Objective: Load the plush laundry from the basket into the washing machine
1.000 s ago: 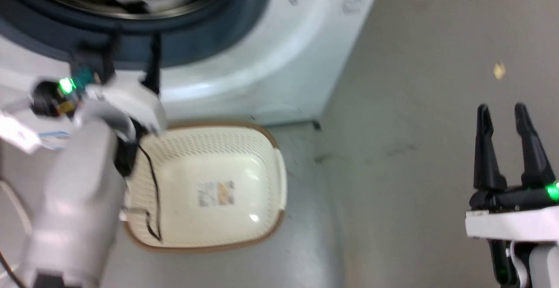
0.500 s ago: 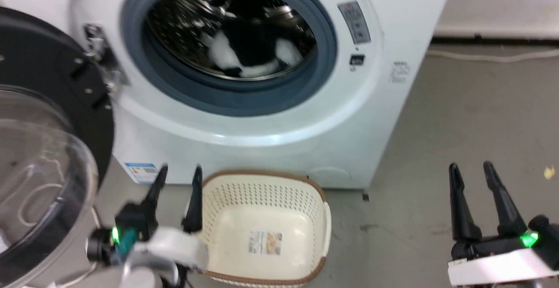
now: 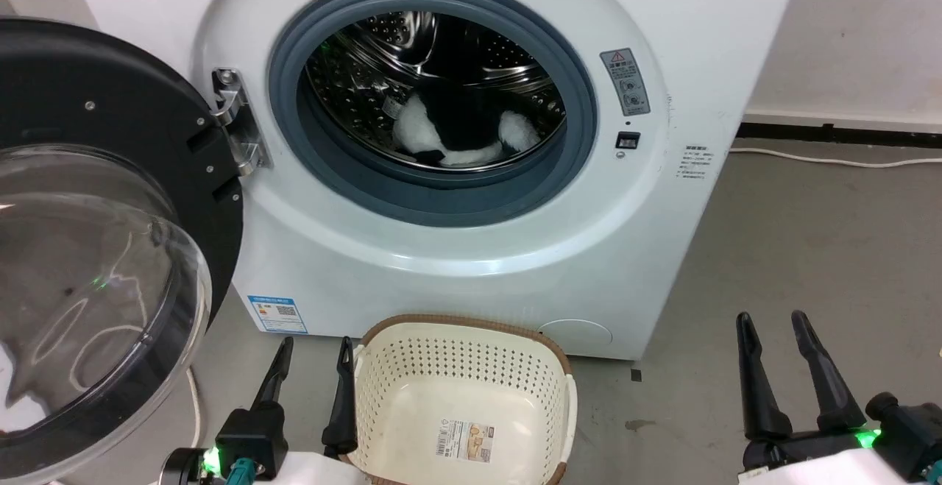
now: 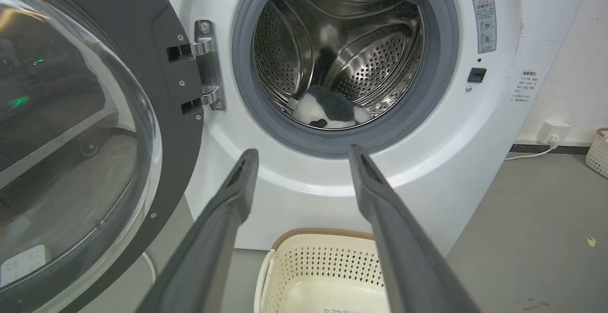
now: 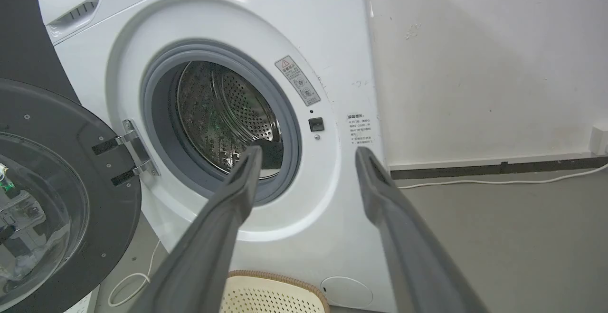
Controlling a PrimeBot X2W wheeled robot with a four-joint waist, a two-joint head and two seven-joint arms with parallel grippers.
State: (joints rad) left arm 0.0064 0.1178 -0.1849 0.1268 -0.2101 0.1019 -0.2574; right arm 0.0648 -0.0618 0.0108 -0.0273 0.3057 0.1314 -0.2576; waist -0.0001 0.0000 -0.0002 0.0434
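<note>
Beside basket [image 3: 464, 321], left end effector [image 3: 315, 344] spread, empty

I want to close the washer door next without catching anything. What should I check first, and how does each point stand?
1. Plush laundry inside the drum, behind the grey gasket: ok.
2. Basket emptied: ok, its visible inside holds nothing but a label sticker.
3. Left gripper free, jaws apart, holding nothing: ok.
4. Right gripper free, jaws apart, holding nothing: ok.
5. Door swung wide open on its hinge: ok.
6. Door's swing path clear of the left gripper: cannot tell.
</note>
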